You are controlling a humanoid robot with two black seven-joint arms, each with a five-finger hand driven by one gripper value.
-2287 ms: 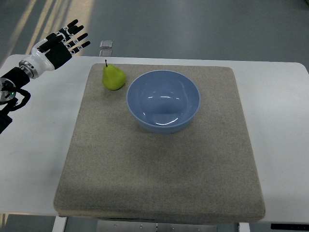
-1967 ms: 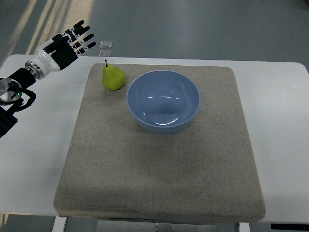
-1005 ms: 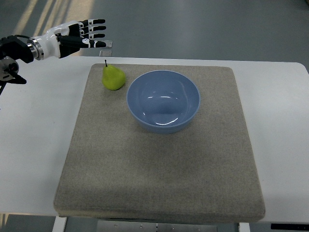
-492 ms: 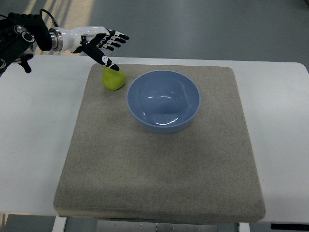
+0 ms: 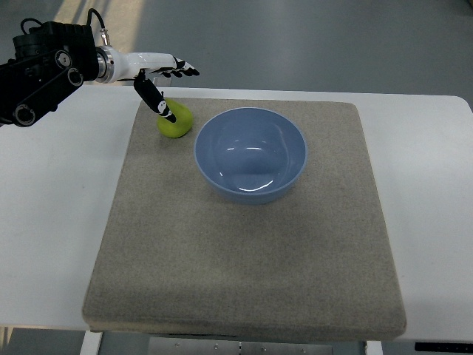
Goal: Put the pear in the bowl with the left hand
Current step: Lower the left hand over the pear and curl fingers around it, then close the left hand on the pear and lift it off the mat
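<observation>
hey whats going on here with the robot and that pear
The robot's left hand is over the green pear with fingers spread, thumb pointing down across the fruit, not closed on it. The pear lies on the grey mat just left of the blue bowl, which holds nothing. No right arm shows.

Left hand (image 5: 157, 74) (spread) — over pear (image 5: 177, 122)

No text, label, brand, number or sign can be read anywhere in the top view.
</observation>
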